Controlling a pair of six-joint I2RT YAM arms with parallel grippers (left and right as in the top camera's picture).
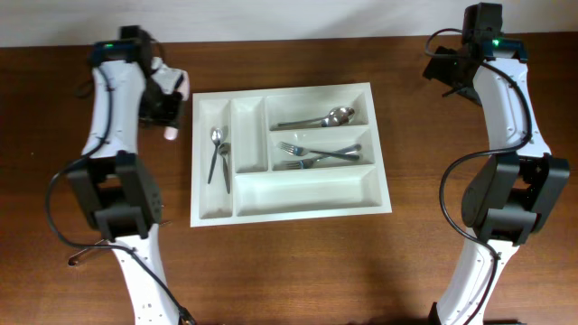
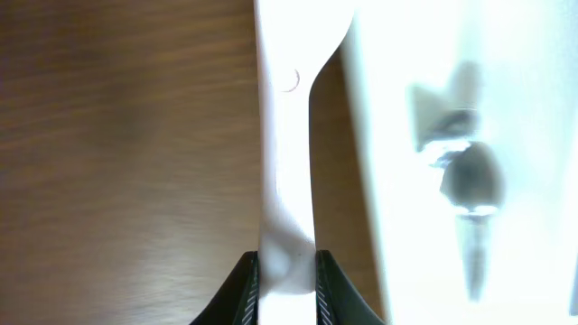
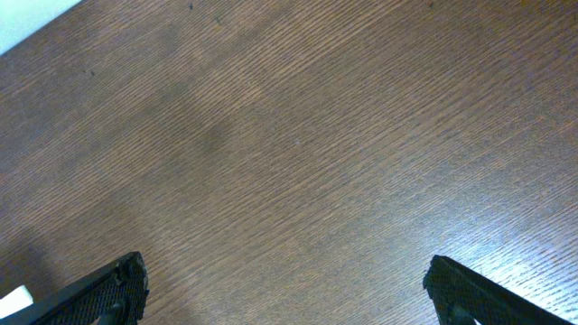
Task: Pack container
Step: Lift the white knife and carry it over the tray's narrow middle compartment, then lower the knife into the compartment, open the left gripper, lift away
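The brown wooden surface (image 1: pixel 289 271) carries the container (image 1: pixel 289 213), a white 5-compartment tray lying flat in the middle between the 2 arms. Its long near compartment runs left to right. Just beyond it, the middle long compartment holds several metal forks (image 1: pixel 316 155) lying crossed. The far long compartment holds metal spoons (image 1: pixel 330 117) with their bowls to the right. In the leftmost narrow compartment lie 2 small spoons (image 1: pixel 216 137), bowls toward the far end.

Just left of the tray's far-left corner, the left tool (image 1: pixel 167 116) is clamped on a slim white plastic item (image 1: pixel 170 132), which points toward the near side and has a pinkish tip. In the left wrist view the 2 fingers of this tool (image 2: pixel 286 271) press both sides of that white item (image 2: pixel 287 135), which lies close beside the tray wall (image 2: pixel 388 181). A blurred spoon (image 2: pixel 468 176) shows inside.

At the far right, well apart from the tray, the right tool (image 1: pixel 449 70) hangs over bare wood. In its wrist view the fingers of this tool (image 3: pixel 284 289) stand wide apart with nothing between them.
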